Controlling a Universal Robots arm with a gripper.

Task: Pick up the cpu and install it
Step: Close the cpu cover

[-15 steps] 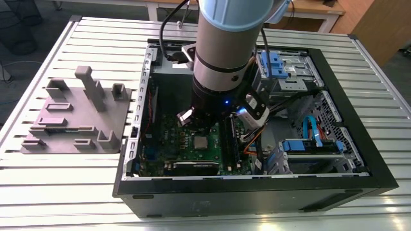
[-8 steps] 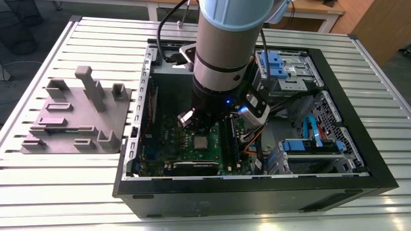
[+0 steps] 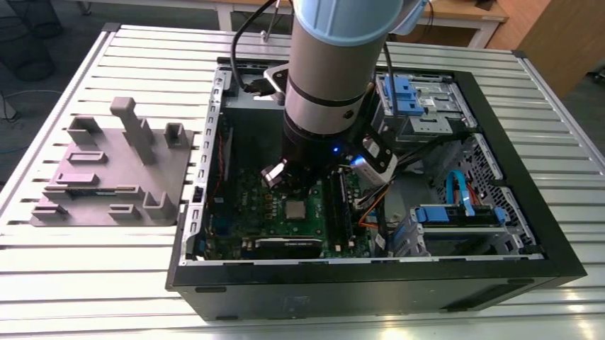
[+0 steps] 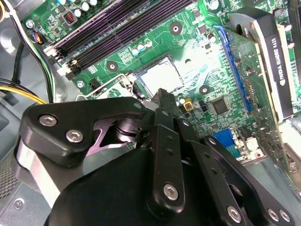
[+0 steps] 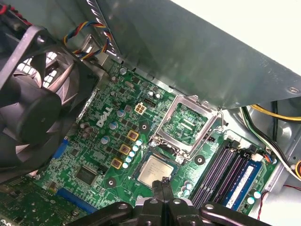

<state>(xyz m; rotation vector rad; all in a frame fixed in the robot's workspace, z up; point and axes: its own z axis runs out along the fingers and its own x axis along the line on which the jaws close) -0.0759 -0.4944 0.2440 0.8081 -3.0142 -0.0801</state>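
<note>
**Gripper closed and empty above the seated cpu**

The gripper hangs inside the open computer case, its two black fingers pressed together with nothing between them. In both wrist views the joined tips end just short of the cpu, which lies flat directly beneath them, its silver top level in the socket on the green motherboard. No contact between the tips and the chip can be made out. In the exterior view the cpu shows as a pale square right under the arm's wrist.

Just past the chip, seen from the gripper, the socket's metal load frame stands swung open, hinged up off the board, with its lever wire beside it. To one side of the fingers run the long memory slots; to the other stands a row of small capacitors. Further off in the first wrist view, a black case fan sits at the board's edge.

Beyond the case, well apart from the gripper toward the exterior view's left, the grey plastic fixture with its upright blocks rests on the slatted metal table.
</note>
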